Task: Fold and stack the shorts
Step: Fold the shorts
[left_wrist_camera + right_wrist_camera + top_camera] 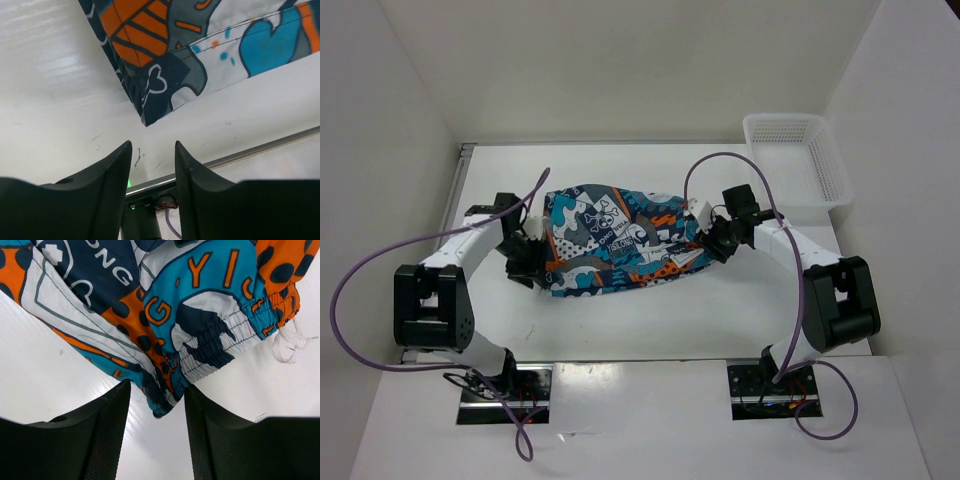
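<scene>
The soft fabric shorts [620,240], in a busy patchwork print of teal-blue, orange, white & black, lie flat at the ctr of the white table [650,330] in the top view. Their long axis runs left-right across the frame.

The black two-finger left gripper [525,262] sits at the shorts' lower-left corner. The black two-finger right gripper [712,240] sits at their right edge, by the waistband.

Left wrist view: the left gripper's fingers [112,170] stand apart w/ a moderate gap. Nothing is btwn them, only bare table. A dark hemmed corner of the shorts points down from the upper part of the frame & ends just above the fingertips, touching neither. A thin metal strip [270,145] crosses the lower right of that frame.

Right wrist view: the right gripper's fingers [107,415] are parted too, approx the same width. The gathered elastic waistband corner dips into the opening btwn the two tips. The jaws aren't clamped on it; whether the cloth brushes the pads can't be told. A white drawstring [290,342] trails off the waistband at the right of the frame.

A white plastic mesh basket [795,160] stands in the upper right of the top view, apart from the shorts. Purple cables [350,300] loop out from both arms.
</scene>
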You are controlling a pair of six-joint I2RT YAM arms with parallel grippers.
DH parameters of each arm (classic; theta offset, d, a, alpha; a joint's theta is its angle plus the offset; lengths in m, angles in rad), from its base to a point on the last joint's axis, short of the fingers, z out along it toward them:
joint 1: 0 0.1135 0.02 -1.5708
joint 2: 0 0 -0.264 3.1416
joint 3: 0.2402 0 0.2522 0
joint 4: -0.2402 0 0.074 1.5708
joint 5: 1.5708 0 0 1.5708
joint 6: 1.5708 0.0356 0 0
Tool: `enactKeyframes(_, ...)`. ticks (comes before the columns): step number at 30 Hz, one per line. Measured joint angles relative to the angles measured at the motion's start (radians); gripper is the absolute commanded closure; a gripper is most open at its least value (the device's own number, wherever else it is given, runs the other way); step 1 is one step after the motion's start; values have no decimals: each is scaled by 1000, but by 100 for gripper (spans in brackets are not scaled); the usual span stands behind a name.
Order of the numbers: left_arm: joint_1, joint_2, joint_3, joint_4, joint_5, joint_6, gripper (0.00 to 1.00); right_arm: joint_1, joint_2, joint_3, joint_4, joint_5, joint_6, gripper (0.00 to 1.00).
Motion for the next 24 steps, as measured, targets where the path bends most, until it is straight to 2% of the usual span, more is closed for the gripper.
enactKeyframes(1, 8, 0, 6, -6, 21, -4, 47, 0, 0, 1, 0, 3, 5, 47)
enactKeyframes(3, 30, 12, 34, -9, 57, -3, 43, 0, -1, 2, 0, -4, 18, 47)
enactKeyframes(9, 50, 185, 181, 60, 140, -2, 43, 0, -1, 18, 0, -51, 89, 45)
enactKeyframes(13, 50, 299, 194, 94, 151, -2, 48, 0, -1, 19, 3, -63, 113, 45)
enactKeyframes(16, 50, 343, 194, 91, 152, -4, 55, 0, -1, 19, 7, -64, 121, 45)
enactKeyframes(17, 50, 350, 194, 88, 153, -3, 59, 0, 0, 19, 9, -64, 124, 48)
enactKeyframes(18, 50, 354, 194, 84, 156, -3, 71, 0, 0, 19, 12, -64, 127, 52)
enactKeyframes(19, 50, 357, 194, 79, 161, -3, 79, 0, 1, 19, 18, -64, 132, 56)
enactKeyframes(20, 50, 359, 195, 76, 167, -4, 86, 0, 3, 19, 26, -63, 135, 68)
enactKeyframes(22, 50, 368, 199, 70, 182, -3, 97, 0, 9, 18, 55, -53, 146, 79)
enactKeyframes(23, 50, 373, 206, 65, 189, -3, 98, 0, 13, 18, 70, -46, 153, 88)
enactKeyframes(24, 50, 376, 216, 62, 196, -3, 99, 0, 18, 18, 85, -39, 157, 91)
